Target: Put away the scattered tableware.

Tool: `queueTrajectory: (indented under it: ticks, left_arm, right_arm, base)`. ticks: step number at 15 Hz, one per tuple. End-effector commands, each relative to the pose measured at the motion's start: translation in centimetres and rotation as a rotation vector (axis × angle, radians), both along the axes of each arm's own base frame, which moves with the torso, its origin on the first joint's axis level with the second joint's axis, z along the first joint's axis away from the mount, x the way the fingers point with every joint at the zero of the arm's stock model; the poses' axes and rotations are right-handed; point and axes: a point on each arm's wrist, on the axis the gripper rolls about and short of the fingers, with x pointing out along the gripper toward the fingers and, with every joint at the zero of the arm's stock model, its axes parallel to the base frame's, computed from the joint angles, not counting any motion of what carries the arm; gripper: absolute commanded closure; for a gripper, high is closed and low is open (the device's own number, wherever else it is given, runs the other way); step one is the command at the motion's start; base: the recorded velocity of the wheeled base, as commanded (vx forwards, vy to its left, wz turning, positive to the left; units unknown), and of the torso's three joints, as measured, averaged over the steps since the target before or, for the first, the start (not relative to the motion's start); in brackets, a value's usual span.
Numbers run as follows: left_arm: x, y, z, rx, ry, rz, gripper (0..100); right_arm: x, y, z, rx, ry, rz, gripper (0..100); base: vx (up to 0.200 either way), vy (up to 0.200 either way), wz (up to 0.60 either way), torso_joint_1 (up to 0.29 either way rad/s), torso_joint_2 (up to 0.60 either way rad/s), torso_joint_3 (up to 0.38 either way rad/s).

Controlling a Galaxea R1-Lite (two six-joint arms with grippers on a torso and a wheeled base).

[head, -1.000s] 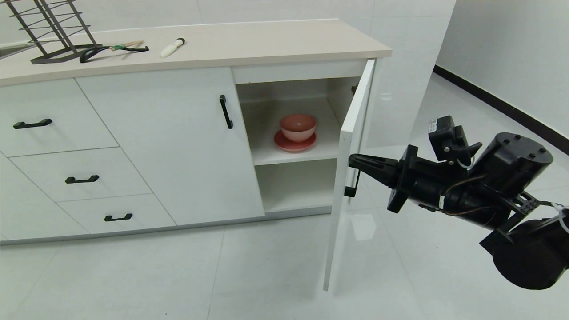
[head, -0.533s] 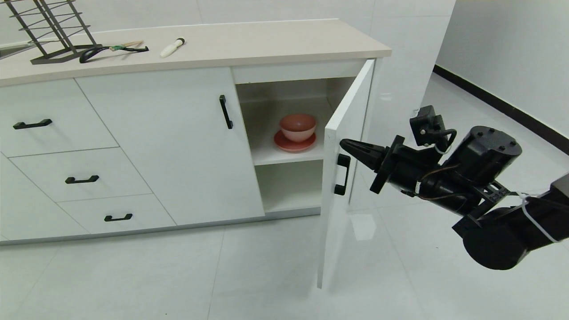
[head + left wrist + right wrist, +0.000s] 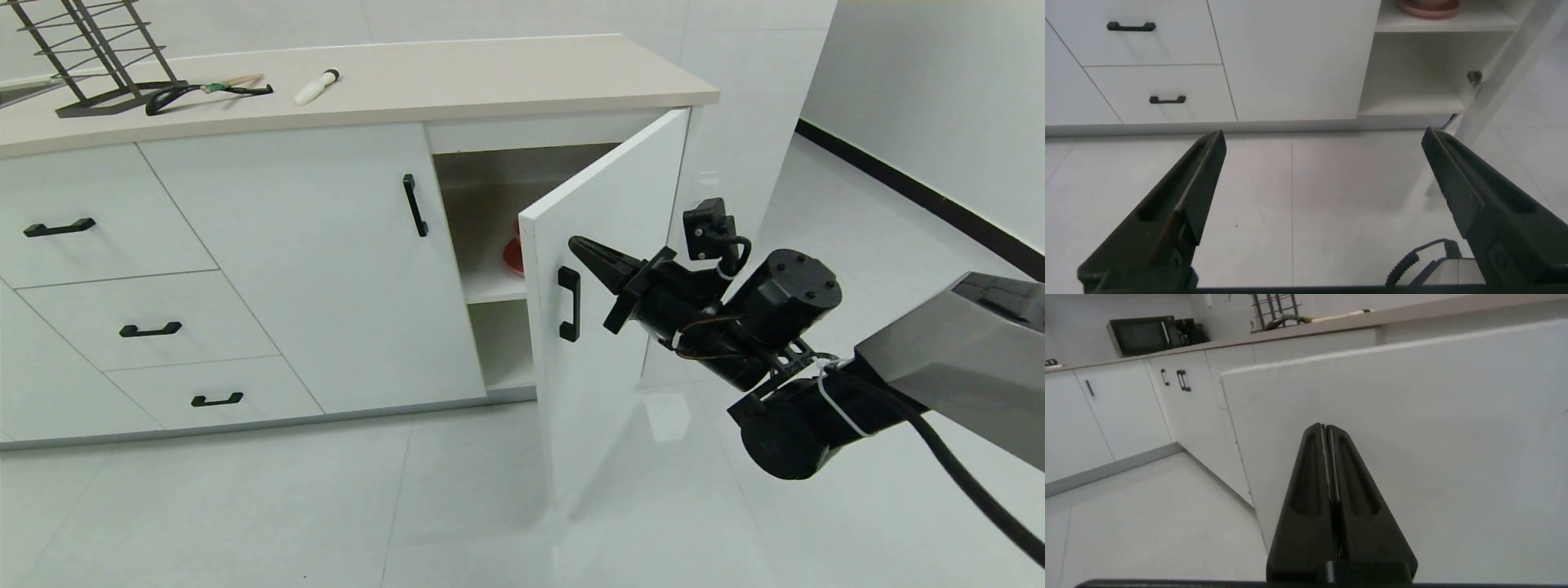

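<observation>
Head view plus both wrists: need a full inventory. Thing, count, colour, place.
cabinet: 1, white with beige top, along the wall
doors: 2, white, black handles, middle one shut, right end one half open
drawers: 3, white, black handles, left end
plate: 1, red, upper shelf, mostly behind the door
rack: 1, black wire, far left of the top
ladle: 1, black, by the rack
wooden utensil: count unclear, tan, beside the ladle
white utensil: 1, dark tip, right of the wooden one
microwave: 1, black, on a far counter
right gripper: shut, at the door's outer face above the handle
left gripper: open, well above the floor, facing the cabinet
</observation>
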Motion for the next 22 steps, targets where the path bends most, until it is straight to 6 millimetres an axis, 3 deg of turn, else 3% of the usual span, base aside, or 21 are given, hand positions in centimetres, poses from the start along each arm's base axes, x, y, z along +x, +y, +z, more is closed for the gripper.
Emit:
queueTrajectory:
  ticks: [1, 10, 15, 19, 20, 22]
  left_arm:
    - [0.0, 0.0, 0.0, -0.001, -0.001, 0.001, 0]
    - [0.0, 0.0, 0.0, -0.002, -0.001, 0.001, 0]
    - [0.0, 0.0, 0.0, 0.001, 0.001, 0.001, 0]
    - [0.0, 0.0, 0.0, 0.006, 0.001, 0.001, 0]
    - [0.0, 0.0, 0.0, 0.013, 0.003, 0.0, 0]
    - [0.0, 0.0, 0.0, 0.027, 0.003, -0.007, 0]
  right_arm:
    - [0.6, 0.8, -1.6, -0.015, 0.024, 0.007, 100]
    - [2.0, 3.4, -1.7, 0.063, 0.0, -0.014, 100]
    - [-0.5, 2.3, 0.3, 0.059, 0.004, -0.002, 100]
    - [-9.4, -4.1, 2.1, -0.025, 0.106, -0.005, 100]
    - [-13.1, -7.2, 2.1, -0.053, 0.129, -0.017, 100]
    - [-18.8, -14.2, 2.5, -0.052, 0.088, -0.141, 100]
  base:
    - [0.0, 0.0, 0.0, 0.0, 0.0, 0.0]
    - [0.0, 0.0, 0.0, 0.0, 0.0, 0.0]
    - [0.0, 0.0, 0.0, 0.0, 0.0, 0.0]
    - [0.0, 0.0, 0.0, 0.0, 0.0, 0.0]
    - [0.0, 0.0, 0.0, 0.0, 0.0, 0.0]
    - [0.0, 0.0, 0.0, 0.0, 0.0, 0.0]
